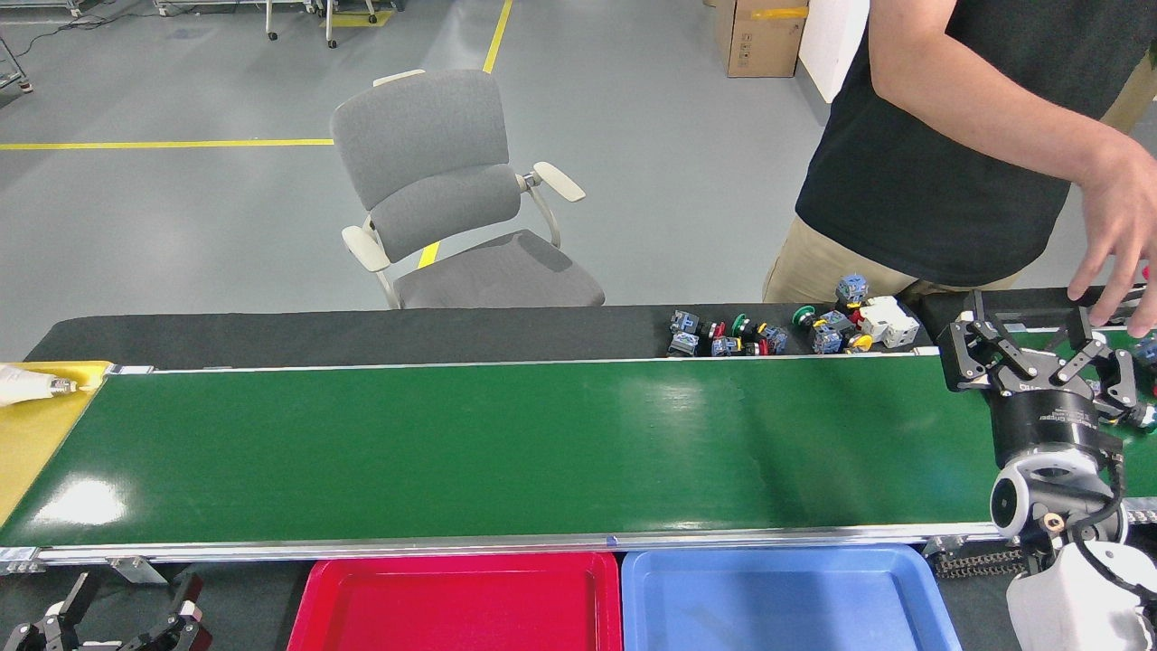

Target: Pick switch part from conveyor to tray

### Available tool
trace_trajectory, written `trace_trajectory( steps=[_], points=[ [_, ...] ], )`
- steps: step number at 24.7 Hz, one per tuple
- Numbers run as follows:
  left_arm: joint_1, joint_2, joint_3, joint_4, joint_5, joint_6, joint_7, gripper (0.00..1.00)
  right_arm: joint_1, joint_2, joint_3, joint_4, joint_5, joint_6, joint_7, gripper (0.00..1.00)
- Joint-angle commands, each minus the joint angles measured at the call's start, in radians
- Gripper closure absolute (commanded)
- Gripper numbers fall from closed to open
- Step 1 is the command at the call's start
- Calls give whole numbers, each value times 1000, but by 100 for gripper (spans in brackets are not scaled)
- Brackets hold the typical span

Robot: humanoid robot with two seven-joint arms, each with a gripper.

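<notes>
At the bottom left corner, the left gripper (117, 628) rests low, fingers spread wide and empty. A long green conveyor (506, 443) spans the view, bare of parts. Below its near rail sit a red tray (456, 601) and a blue tray (782, 597). Switch parts (777, 333) lie heaped on the black strip behind the belt. At right, the right gripper (1039, 362) hovers wide and empty, near a person's hand (1121, 226).
</notes>
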Motion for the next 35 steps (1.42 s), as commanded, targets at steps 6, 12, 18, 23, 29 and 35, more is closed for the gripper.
trace_trajectory(
  steps=[6,12,18,23,29,35],
  points=[
    [-18,10,-27,20,5,-5,9,0,134,81,18,-17,-44,1,-5,1],
    [-43,9,-28,59,8,-7,14,0,376,83,101,-156,-35,-5,-14,1],
    [-54,7,-28,60,17,-10,14,0,394,83,106,-167,-18,-4,-105,1],
    [-63,10,-30,59,37,-11,14,0,414,77,107,-166,-16,-7,-156,1],
    [-81,12,-59,59,35,-11,14,0,408,64,97,-132,-20,4,-145,1],
    [-84,12,-62,60,34,-11,14,0,322,21,91,-24,-29,7,-11,1]
  ],
)
